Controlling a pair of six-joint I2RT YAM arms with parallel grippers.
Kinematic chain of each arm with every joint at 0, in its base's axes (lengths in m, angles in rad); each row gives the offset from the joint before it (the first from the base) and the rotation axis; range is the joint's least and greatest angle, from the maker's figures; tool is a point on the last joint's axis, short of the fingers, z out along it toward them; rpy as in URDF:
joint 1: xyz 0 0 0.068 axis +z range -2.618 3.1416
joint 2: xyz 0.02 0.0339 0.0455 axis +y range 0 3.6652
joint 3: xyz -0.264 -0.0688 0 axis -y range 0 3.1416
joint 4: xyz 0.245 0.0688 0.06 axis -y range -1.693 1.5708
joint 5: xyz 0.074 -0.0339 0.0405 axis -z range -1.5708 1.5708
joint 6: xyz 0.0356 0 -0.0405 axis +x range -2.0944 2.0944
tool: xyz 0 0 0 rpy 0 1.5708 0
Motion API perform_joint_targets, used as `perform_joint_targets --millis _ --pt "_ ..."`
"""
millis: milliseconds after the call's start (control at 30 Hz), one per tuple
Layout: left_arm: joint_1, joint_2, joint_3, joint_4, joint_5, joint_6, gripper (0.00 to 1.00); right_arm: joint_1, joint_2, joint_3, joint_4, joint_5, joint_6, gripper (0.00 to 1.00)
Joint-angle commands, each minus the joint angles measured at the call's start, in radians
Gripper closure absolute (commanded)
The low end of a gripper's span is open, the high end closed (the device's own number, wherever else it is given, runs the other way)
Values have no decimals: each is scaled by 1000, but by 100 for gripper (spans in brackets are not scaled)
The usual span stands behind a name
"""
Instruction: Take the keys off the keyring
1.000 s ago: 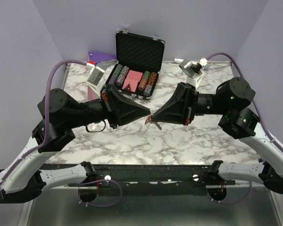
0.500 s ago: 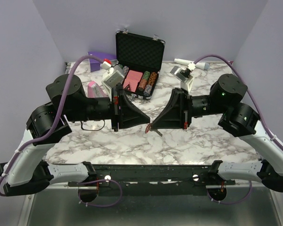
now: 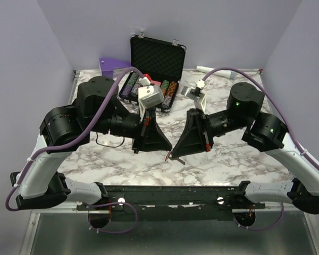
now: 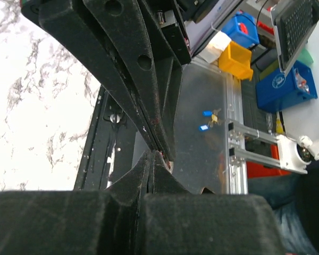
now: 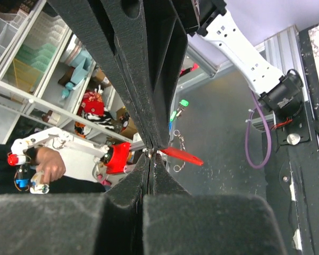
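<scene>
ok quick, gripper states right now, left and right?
Left gripper: closed; what it pinches, if anything, cannot be told.
Right gripper: closed on the keyring, red tag sticking out at the tips.

Smooth marble-pattern table (image 3: 228, 159), slight sheen. Matt black grainy plastic on left gripper (image 4: 151, 153) and right gripper (image 5: 150, 154). Glossy red plastic keyring (image 5: 182, 155). Black foam lining in case (image 3: 157, 56).

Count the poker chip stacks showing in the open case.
4. Two poker chip stacks sit at the left end of the open case, two at its right end. The left wrist camera covers the middle, so more may be hidden.
</scene>
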Motion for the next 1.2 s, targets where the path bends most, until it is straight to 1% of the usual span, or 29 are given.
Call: perform_joint_targets --millis 0,167,300,467,567,700,767,800,833,900,967,1033,1100,1167 --pt "-23 72 54 -49 86 56 100 -1 34 28 -31 13 -32 99" --pt "-31 130 126 -103 101 86 100 -1 37 32 -40 21 -38 99" --pt "-33 149 153 -127 109 99 100 0 35 29 -43 18 -35 99" --pt "-31 121 144 -138 39 89 100 -1 18 17 -49 48 -40 99" --pt "-33 65 90 -100 -7 80 90 -1 3 -3 -29 70 -28 99" --pt "-33 -37 -28 -5 -78 55 71 -1 4 0 -8 71 -12 99" --pt "-31 -76 -57 25 -130 43 55 -1 0 -6 12 75 -3 99" --pt "-29 -96 -70 37 -161 32 50 -2 -3 -11 23 76 3 99" --pt "-29 -113 -82 48 -196 24 40 -1 -5 -17 33 82 9 99" --pt "-29 -156 -102 66 -276 6 29 -1 -11 -30 55 99 20 99" --pt "-28 -201 -131 100 -316 -5 20 -1 -14 -38 72 130 26 99" --pt "-26 -247 -168 149 -345 -23 14 -1 -28 -52 107 157 41 99" --pt "-28 -291 -205 186 -397 -49 10 -1 -38 -69 153 177 61 99" --pt "-26 -337 -244 222 -449 -71 4 -1 -51 -93 214 185 93 99"
